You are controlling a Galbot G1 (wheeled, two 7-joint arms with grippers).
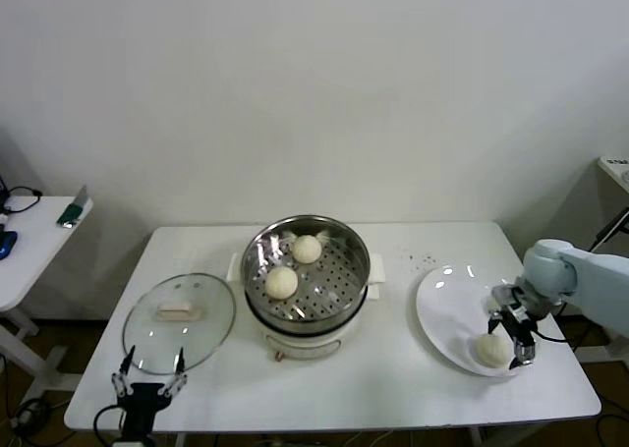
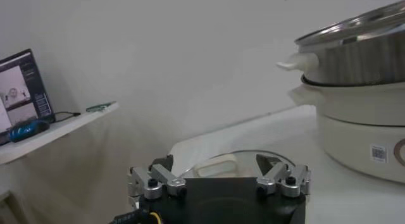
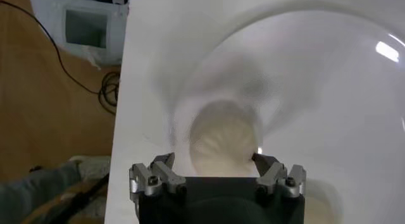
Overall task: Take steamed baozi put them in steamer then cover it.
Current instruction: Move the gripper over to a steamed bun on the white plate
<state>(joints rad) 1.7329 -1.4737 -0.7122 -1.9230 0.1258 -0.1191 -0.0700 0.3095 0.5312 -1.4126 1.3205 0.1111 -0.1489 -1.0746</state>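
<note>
Steamed baozi: two smooth cream-white dough buns [image 1: 282,282] sit on the perforated tray of the round shiny stainless-steel steamer [image 1: 339,305], and the right pincer [image 1: 513,336] is over the flat white plate [image 1: 439,309].

That right pincer's jaws are spread wide either side of a plate bun [image 3: 223,140], not squeezing it. The round clear glass cover [image 1: 179,320] with its cream rectangular handle lies flat on the white tabletop [image 1: 393,383] beside the steamer. The left pincer [image 1: 148,380] hangs wide open and empty at the near edge. The steamer's base label is too small to read.
</note>
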